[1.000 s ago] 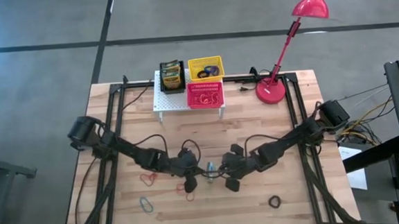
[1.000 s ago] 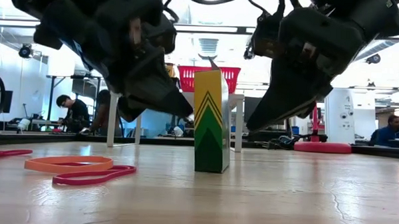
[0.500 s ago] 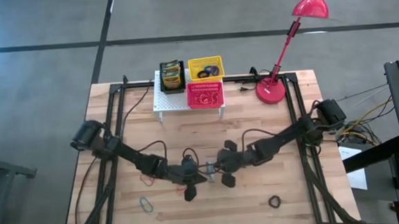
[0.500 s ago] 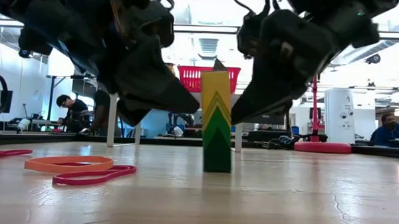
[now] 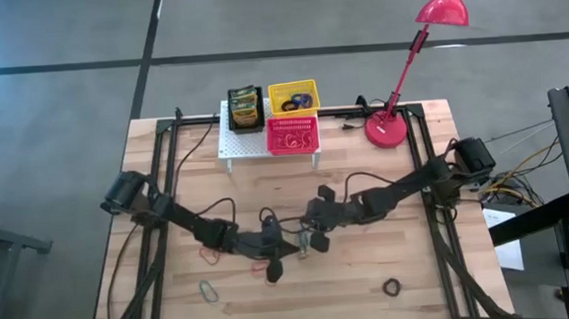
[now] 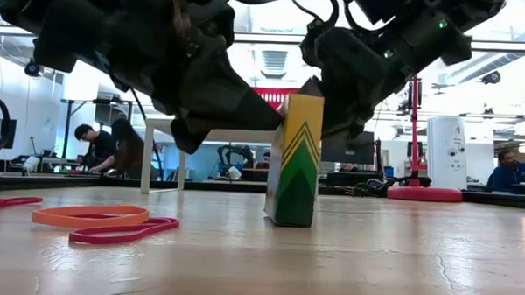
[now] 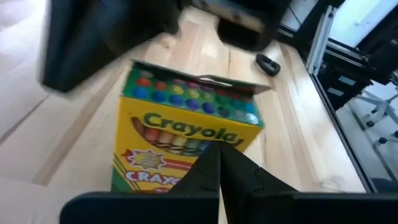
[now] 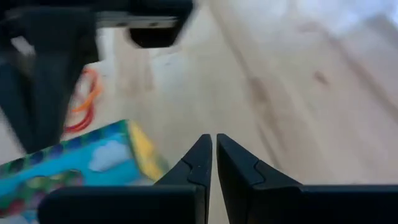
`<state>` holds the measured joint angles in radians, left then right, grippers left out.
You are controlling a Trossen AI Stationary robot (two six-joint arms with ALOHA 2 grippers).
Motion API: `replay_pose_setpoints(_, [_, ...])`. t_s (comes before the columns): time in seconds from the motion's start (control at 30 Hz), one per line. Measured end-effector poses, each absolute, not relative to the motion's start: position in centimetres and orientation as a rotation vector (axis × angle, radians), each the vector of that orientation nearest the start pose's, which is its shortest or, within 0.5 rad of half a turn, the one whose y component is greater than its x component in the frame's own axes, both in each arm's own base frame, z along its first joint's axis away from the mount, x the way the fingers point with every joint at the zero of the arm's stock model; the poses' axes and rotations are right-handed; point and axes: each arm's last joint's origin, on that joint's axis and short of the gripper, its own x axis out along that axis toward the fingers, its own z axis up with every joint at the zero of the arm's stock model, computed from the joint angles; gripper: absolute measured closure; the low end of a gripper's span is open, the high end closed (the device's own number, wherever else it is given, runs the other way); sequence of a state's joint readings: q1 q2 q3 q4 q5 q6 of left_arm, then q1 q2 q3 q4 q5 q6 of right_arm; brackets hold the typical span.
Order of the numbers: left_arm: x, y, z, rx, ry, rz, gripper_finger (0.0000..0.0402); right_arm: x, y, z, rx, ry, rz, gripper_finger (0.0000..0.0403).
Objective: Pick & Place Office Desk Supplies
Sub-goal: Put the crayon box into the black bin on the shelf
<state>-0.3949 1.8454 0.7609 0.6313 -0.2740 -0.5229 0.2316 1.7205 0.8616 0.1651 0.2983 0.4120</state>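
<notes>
The left claw (image 7: 219, 163) has its fingers pressed together, empty, tips just before the crayon box (image 7: 186, 146). The right claw (image 8: 208, 155) is likewise closed on nothing, close at the box's other side (image 8: 74, 165). From above, both claws (image 5: 288, 246) (image 5: 314, 235) meet mid-bench over the box (image 5: 301, 245). In the low view the box (image 6: 294, 162) stands tilted on the bench (image 6: 372, 256), its top leaning toward the right arm, apparently nudged.

It looks like thin cardboard: light, fairly stiff, easily toppled or crushed. The broad faces, low down, seem the best hold, with opened fingers. It is yellow with green chevrons, its flap open over the crayon tips.

Orange and pink loops (image 6: 102, 221) lie apart. The baskets (image 5: 292, 119) sit on the rack (image 5: 226, 148) at the far edge.
</notes>
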Motion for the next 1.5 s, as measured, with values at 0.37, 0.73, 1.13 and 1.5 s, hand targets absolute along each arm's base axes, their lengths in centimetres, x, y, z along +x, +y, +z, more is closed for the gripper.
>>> replay_pose_setpoints(0.37, [32.1, -12.9, 12.9, -0.322, 0.463, -0.021, 0.0399, 30.0, 7.4, 18.3, 0.329, 0.785, -0.198, 0.0349])
replay_pose_setpoints(0.73, [31.9, -13.2, 13.1, -0.286, 0.476, -0.027, 0.0399, 30.3, 10.7, 19.9, 0.387, 0.668, 0.083, 0.02])
replay_pose_setpoints(1.13, [31.8, -13.1, 12.9, -0.28, 0.482, -0.012, 0.0399, 33.2, 12.6, 22.7, 0.199, 0.646, -0.107, 0.0176])
replay_pose_setpoints(1.5, [31.5, -12.9, 12.5, -0.276, 0.503, 0.011, 0.0399, 36.5, 15.3, 23.3, 0.047, 0.834, -0.279, 0.0179])
